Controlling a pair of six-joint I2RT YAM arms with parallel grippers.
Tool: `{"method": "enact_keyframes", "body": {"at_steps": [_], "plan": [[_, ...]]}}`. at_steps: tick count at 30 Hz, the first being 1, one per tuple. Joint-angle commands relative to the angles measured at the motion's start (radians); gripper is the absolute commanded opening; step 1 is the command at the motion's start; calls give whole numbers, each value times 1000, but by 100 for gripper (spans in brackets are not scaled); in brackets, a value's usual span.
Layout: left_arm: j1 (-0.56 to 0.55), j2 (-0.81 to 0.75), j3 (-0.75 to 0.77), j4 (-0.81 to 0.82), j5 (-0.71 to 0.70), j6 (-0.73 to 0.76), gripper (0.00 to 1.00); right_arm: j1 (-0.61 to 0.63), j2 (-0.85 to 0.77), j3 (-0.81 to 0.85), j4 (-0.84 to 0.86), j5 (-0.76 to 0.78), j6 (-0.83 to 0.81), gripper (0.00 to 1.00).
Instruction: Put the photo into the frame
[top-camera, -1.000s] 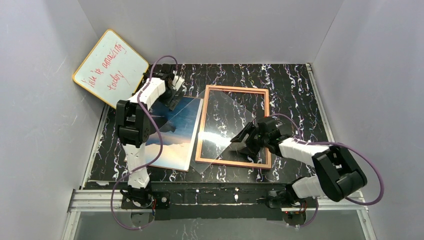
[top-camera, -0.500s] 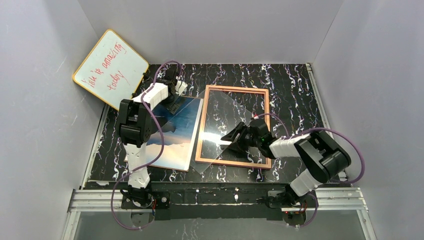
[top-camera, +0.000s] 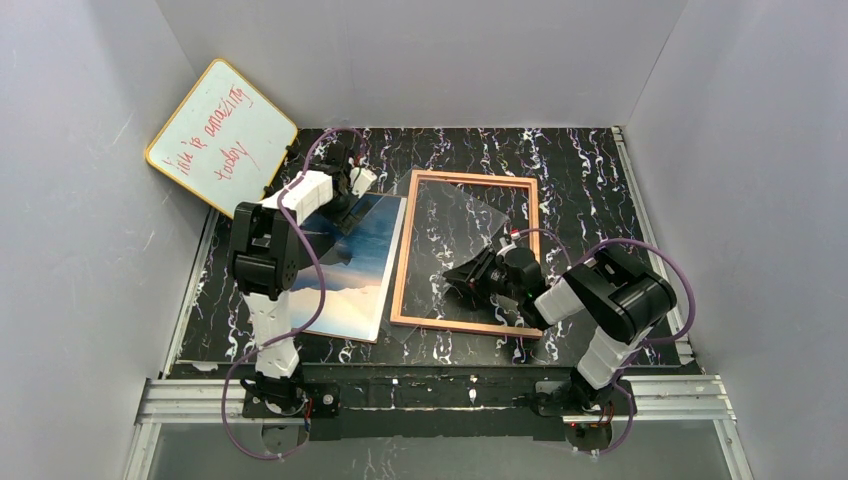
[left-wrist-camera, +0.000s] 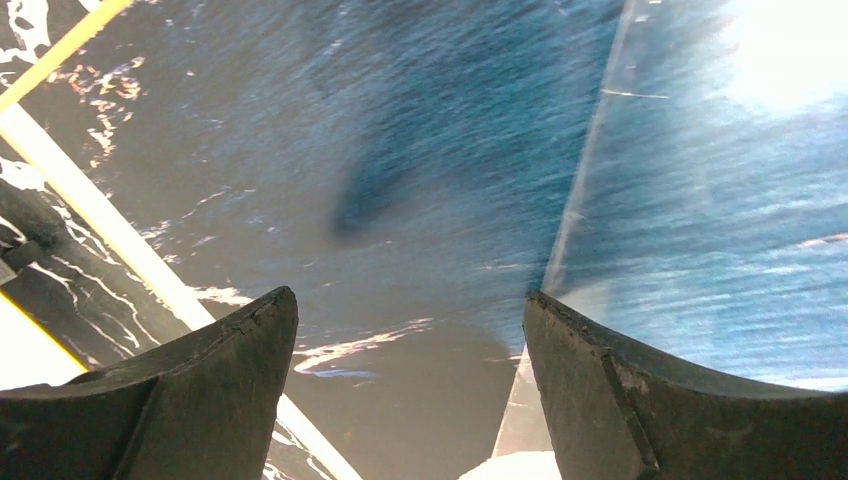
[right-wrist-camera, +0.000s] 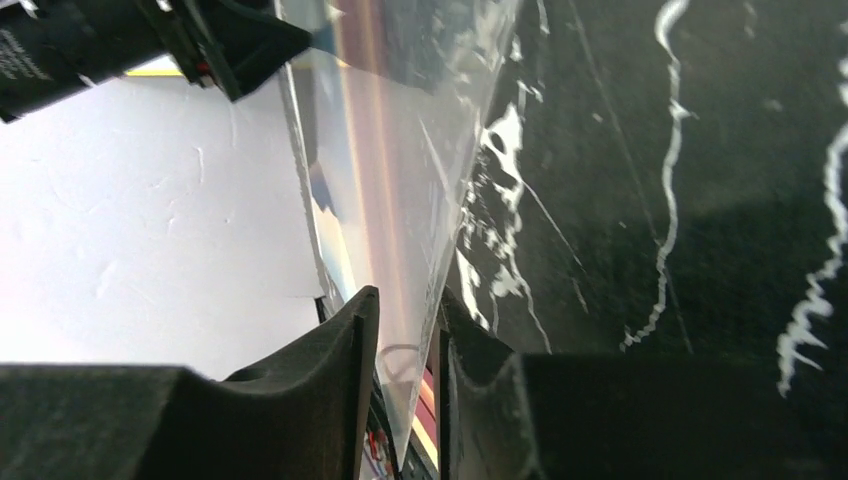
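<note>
The photo (top-camera: 345, 265), a sea-and-sky print, lies flat on the table left of the frame (top-camera: 402, 270). The frame lies flat with its wood-coloured rim up, and a clear pane (top-camera: 440, 225) sits askew across it. My left gripper (top-camera: 350, 200) hovers open over the photo's far end. In the left wrist view its fingers (left-wrist-camera: 240, 350) stand wide apart above the blue print (left-wrist-camera: 420, 150). My right gripper (top-camera: 455, 275) is low inside the frame. In the right wrist view its jaws (right-wrist-camera: 408, 295) are narrowed on the pane's edge (right-wrist-camera: 400, 200), which runs up between them.
A yellow-edged whiteboard (top-camera: 222, 135) with red writing leans against the left wall behind the left arm; its edge (left-wrist-camera: 60, 40) shows in the left wrist view. Grey walls close in the black marbled table (top-camera: 580, 190) on three sides.
My right gripper slid left inside the frame and closed from wide open onto the pane, the arm folding in. My left gripper sank slightly over the photo's far end.
</note>
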Motion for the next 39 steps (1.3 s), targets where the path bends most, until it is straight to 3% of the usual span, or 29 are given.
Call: {"method": "enact_keyframes", "body": {"at_steps": [1,6,10,13,17,19,23,30,39], "plan": [[-4,-11,-58,-102,110,14,82,4,17,19,182,56,-56,29],[-4,-26,-73,-135,151,28,82,-17,51,52,190,23,-63,3],[-4,-49,-58,-163,184,40,82,-164,50,119,37,-288,-69,1],[-4,-57,-26,-189,176,48,83,-295,8,236,-329,-513,-288,1],[-4,-68,8,-196,180,44,84,-370,-50,465,-977,-523,-704,1],[-4,-66,23,-196,181,36,85,-400,-49,554,-1165,-531,-810,1],[-5,-55,49,-199,166,25,85,-446,-29,647,-1385,-521,-931,1],[-20,-65,52,-199,165,15,85,-462,20,753,-1595,-442,-1070,1],[-62,-72,44,-195,165,-7,86,-508,0,798,-1597,-422,-1088,1]]}}
